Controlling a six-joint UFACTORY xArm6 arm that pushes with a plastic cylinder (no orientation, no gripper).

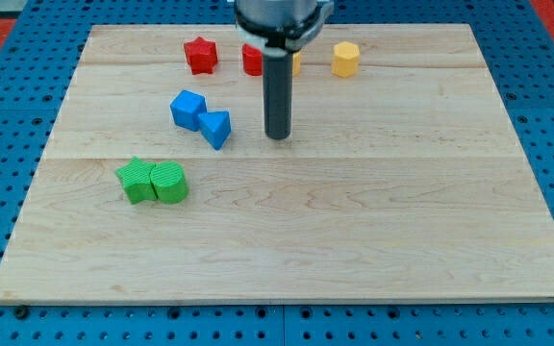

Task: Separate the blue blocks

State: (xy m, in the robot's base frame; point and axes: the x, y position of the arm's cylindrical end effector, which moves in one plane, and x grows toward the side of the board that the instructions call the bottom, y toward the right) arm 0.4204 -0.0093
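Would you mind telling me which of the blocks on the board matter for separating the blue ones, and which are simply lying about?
Part of the job:
- blue cube, touching the blue triangular block
- blue triangular block
- my tip, just to the view's right of the blue pair

Lying about:
- red star block
- red block, partly hidden behind the rod
- yellow block, mostly hidden
- yellow hexagonal block
- green star block
- green rounded block

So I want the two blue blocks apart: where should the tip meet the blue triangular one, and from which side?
Probably its upper-left edge, at the seam with the blue cube. The blue triangular block touches it there, so my tip, now to the view's right, would come round from above.
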